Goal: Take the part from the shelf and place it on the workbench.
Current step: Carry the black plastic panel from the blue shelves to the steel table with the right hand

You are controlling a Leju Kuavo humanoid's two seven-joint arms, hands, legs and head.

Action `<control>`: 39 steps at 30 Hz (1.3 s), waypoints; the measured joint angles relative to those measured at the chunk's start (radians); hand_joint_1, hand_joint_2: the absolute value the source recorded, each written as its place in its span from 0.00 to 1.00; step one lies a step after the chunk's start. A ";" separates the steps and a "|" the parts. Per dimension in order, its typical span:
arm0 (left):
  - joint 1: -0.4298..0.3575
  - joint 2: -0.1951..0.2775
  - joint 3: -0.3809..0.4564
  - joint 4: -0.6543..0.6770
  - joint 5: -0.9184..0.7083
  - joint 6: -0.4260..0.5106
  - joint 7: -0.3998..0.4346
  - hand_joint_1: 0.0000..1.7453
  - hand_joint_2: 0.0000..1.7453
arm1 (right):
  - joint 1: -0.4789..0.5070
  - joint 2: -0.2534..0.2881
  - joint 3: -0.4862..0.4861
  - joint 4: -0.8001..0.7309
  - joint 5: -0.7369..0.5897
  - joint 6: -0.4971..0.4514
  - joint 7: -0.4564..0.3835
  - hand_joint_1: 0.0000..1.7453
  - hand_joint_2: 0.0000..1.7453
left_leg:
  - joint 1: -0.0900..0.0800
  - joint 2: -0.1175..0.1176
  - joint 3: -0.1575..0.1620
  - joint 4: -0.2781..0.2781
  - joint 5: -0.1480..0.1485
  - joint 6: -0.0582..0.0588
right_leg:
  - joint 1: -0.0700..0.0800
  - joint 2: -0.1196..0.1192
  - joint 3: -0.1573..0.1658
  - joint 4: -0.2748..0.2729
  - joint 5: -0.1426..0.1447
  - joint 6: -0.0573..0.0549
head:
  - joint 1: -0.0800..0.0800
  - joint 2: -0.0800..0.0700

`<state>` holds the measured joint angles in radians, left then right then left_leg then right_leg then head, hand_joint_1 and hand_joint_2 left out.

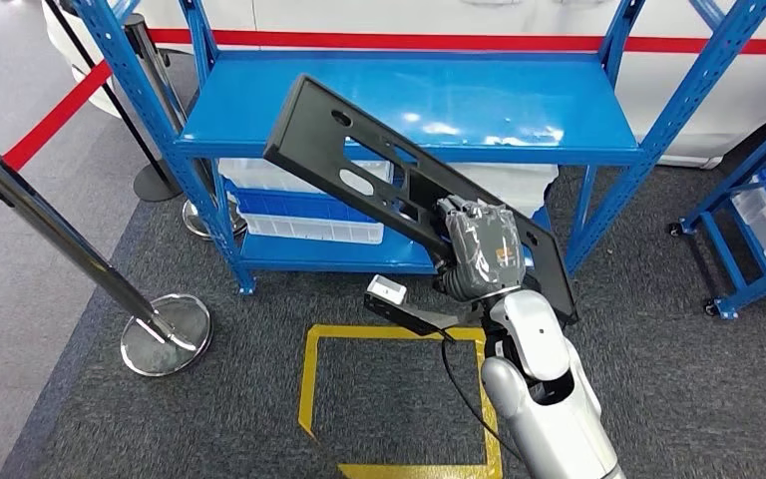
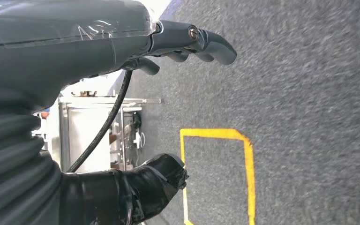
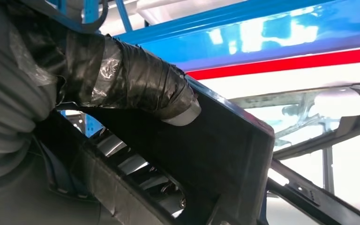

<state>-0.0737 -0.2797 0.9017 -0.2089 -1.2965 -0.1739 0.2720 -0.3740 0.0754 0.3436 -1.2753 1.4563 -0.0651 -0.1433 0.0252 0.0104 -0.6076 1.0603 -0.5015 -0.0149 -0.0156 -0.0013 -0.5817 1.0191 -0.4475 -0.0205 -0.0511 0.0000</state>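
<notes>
A long black plastic part with holes and cut-outs hangs tilted in the air in front of the blue shelf, its far end raised to the left. My right hand grips it near its lower right end. In the right wrist view the taped thumb presses on the part's black edge. My left hand hangs over the grey carpet with its fingers loosely curled and nothing in them.
A yellow taped square marks the carpet below my right arm. Chrome stanchions with a red belt stand at the left. White bins sit on the lower shelf. A second blue rack stands at the right.
</notes>
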 joint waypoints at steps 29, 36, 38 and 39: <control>-0.001 -0.001 0.003 0.000 -0.014 -0.001 -0.014 0.00 1.00 | 0.016 -0.004 0.015 -0.032 -0.007 0.013 0.020 1.00 1.00 | -0.008 0.001 -0.060 -0.045 0.134 0.012 | 0.018 0.001 0.078 -0.016 -0.055 -0.002 | 0.003 0.000; 0.001 -0.001 0.004 0.000 -0.015 -0.001 -0.013 0.00 1.00 | 0.020 -0.004 0.015 -0.032 -0.007 0.014 0.020 1.00 1.00 | -0.005 -0.004 -0.099 0.245 -0.038 -0.004 | 0.016 -0.006 -0.040 -0.011 0.041 -0.023 | 0.001 0.000; -0.001 0.000 0.004 0.000 -0.016 -0.001 -0.013 0.00 1.00 | 0.021 -0.004 0.015 -0.032 -0.007 0.014 0.020 1.00 1.00 | -0.005 -0.004 -0.019 0.178 0.013 -0.004 | 0.013 -0.005 -0.082 0.004 0.063 -0.015 | 0.000 0.000; -0.002 0.001 0.004 0.000 -0.016 -0.001 -0.013 0.00 1.00 | 0.021 -0.004 0.015 -0.033 -0.007 0.014 0.020 1.00 1.00 | -0.007 -0.005 0.039 0.103 0.007 -0.003 | 0.013 -0.004 -0.100 0.013 0.073 -0.010 | 0.000 0.000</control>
<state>-0.0761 -0.2789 0.9056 -0.2090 -1.3126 -0.1746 0.2588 -0.3526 0.0716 0.3590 -1.3082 1.4493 -0.0515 -0.1230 0.0183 0.0055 -0.5685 1.1632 -0.4946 -0.0181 -0.0023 -0.0056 -0.6818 1.0323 -0.3748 -0.0303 -0.0510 0.0001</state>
